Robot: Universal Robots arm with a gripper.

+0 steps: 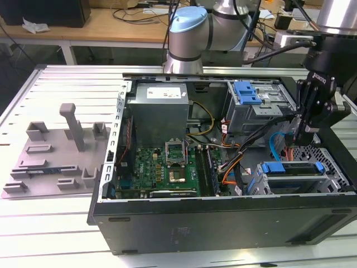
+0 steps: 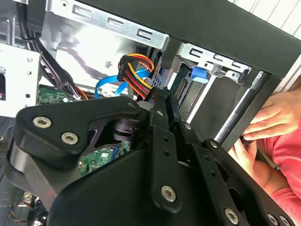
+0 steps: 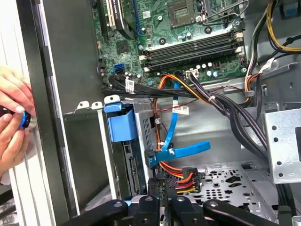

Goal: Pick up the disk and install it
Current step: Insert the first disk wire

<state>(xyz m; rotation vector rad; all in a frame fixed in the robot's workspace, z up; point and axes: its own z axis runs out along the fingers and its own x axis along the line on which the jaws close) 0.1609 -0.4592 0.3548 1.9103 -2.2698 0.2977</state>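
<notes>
The disk (image 1: 291, 169), silver with a blue frame, lies flat in a metal bay of the open computer case (image 1: 223, 223), at the exterior view's right. The black claw (image 1: 305, 137) hangs inside the case, just above and behind the disk. In the first wrist view the claw (image 3: 164, 201) has its fingers squeezed close together with nothing seen between them, next to a blue cable (image 3: 181, 150) and a plug with red and yellow wires (image 3: 186, 180). A person's hands (image 3: 13, 117) hold a small thing beside the case. The power box has a white label (image 1: 164, 92), but its writing cannot be read.
</notes>
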